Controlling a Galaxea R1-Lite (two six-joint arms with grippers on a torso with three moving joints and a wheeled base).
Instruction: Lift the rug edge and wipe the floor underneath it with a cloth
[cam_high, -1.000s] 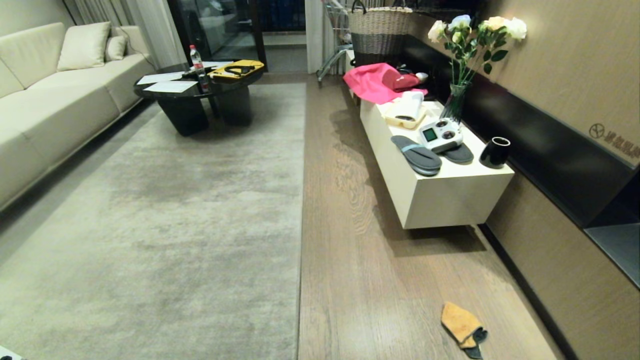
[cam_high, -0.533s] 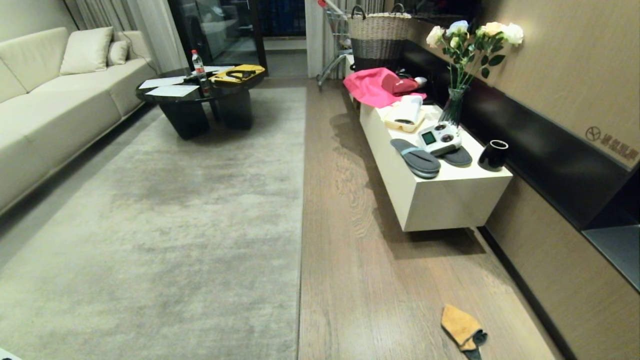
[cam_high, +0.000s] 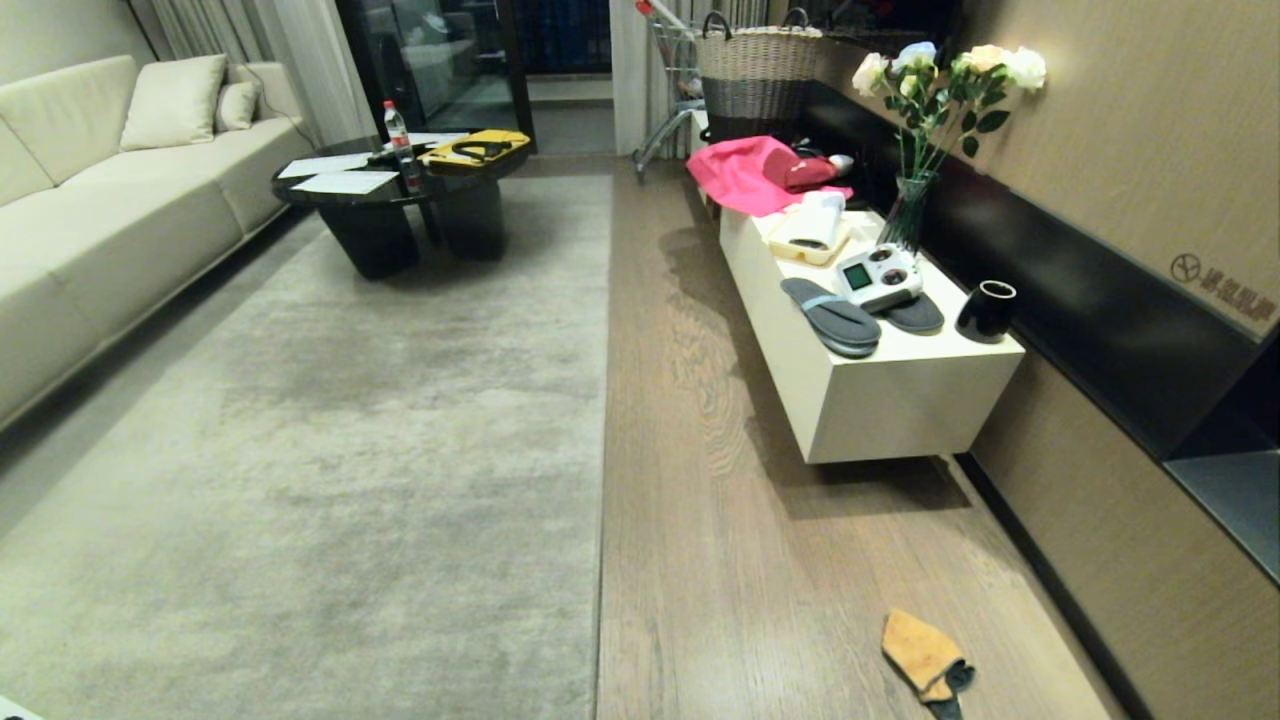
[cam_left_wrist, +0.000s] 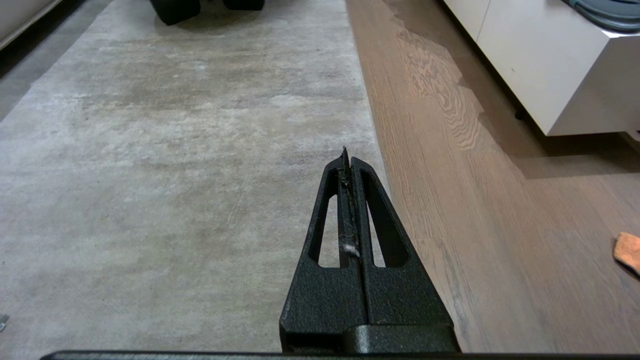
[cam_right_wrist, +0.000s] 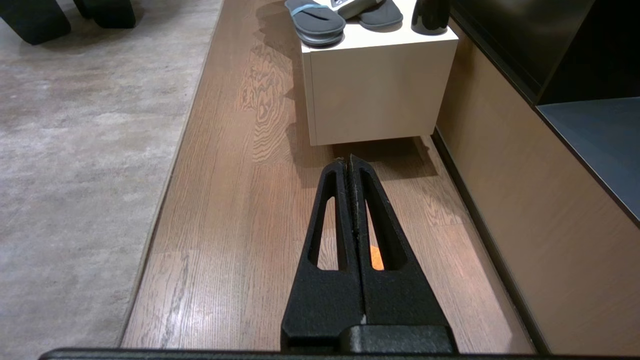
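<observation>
Rug edge (cam_high: 604, 400) flat, one cloth (cam_high: 925, 655) on floor (cam_high: 760, 560) — both pincers (cam_left_wrist: 346, 160) (cam_right_wrist: 350, 162) closed, empty.

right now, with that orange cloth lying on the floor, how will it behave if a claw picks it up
The cloth lies flat and folded on the floor, so it will probably droop limp rather than hold shape. It looks small and fluffy, so likely light. Pushed across the smooth planks, it may slide and bunch instead of rolling.

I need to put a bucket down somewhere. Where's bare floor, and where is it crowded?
Free: the floor strip between the rug edge and the white cabinet, short of the cloth lying nearer the wall. Crowded: the cabinet top, with slippers, a vase and pink fabric.
</observation>
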